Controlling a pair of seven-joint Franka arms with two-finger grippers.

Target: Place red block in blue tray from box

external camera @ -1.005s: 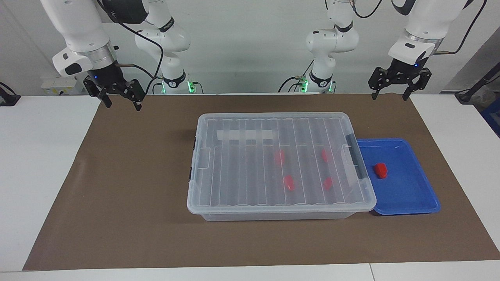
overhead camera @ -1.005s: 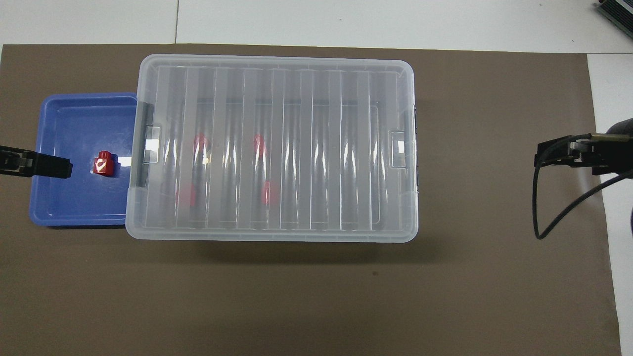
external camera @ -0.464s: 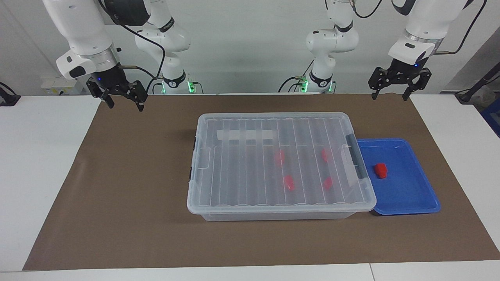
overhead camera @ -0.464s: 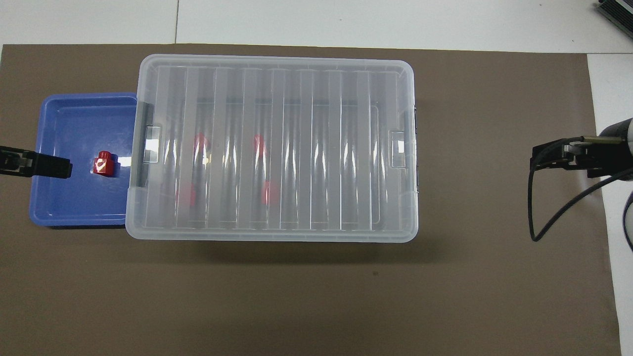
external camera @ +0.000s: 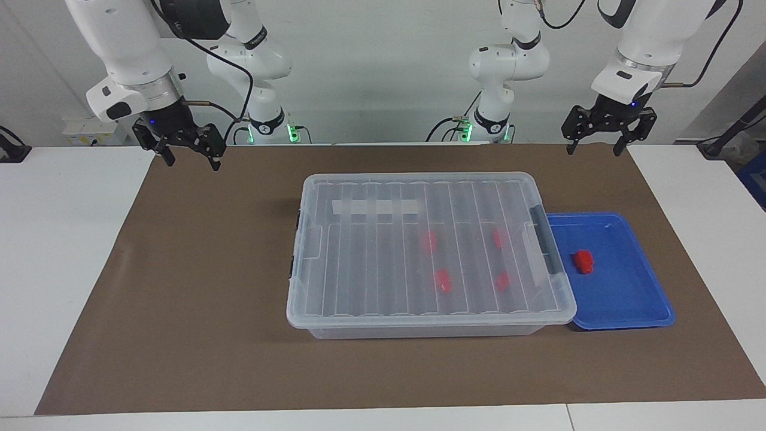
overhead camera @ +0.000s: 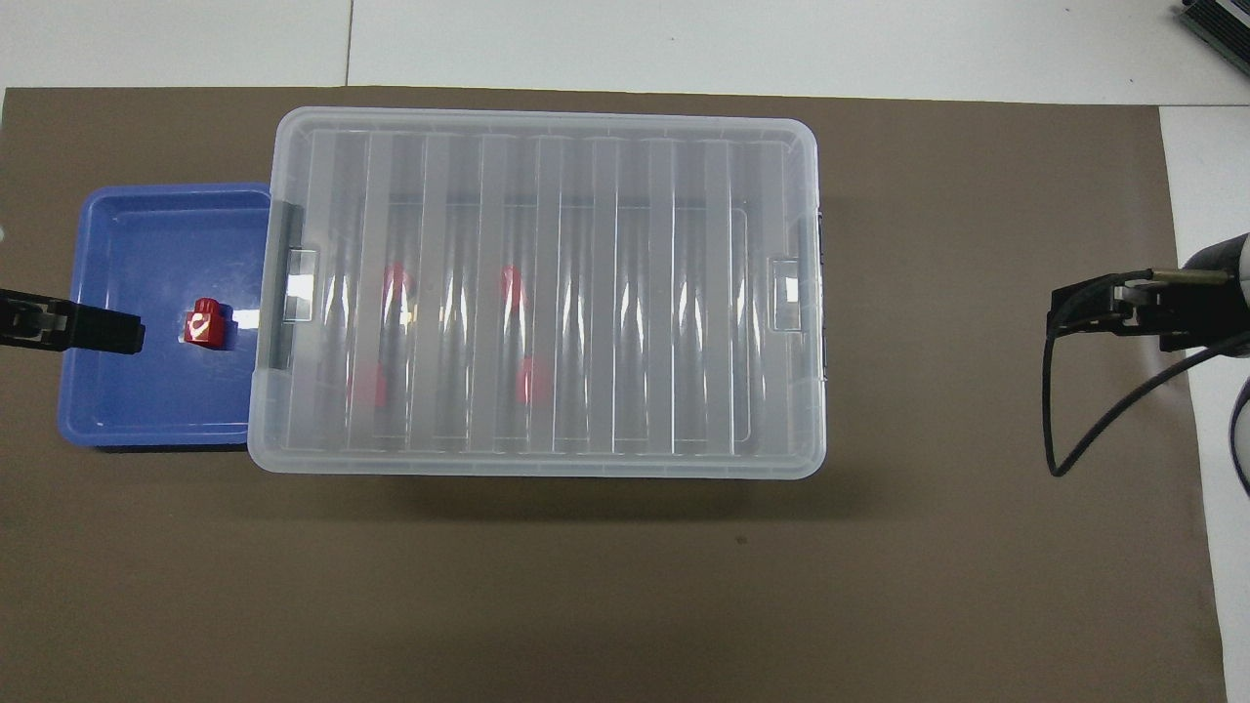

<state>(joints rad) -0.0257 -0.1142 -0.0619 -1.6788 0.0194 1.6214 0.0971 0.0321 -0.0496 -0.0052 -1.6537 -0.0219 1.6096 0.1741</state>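
I see the red block [external camera: 584, 261] lying in the blue tray [external camera: 628, 305], which sits beside the lidded box [external camera: 371, 311] at the left arm's end of the counter [external camera: 197, 287]. Left gripper [external camera: 592, 147] and right gripper [external camera: 191, 160] both hang raised, fingers spread wide, empty.

The box [external camera: 431, 251] is clear ribbed plastic catching glare; the blue tray [external camera: 622, 299] glossy plastic; a matt brown mat [external camera: 197, 287] covers the white tabletop [external camera: 60, 251].

facing cam high, looks at robots; overhead cam looks steeply down; both share box [external camera: 428, 251] & mat.
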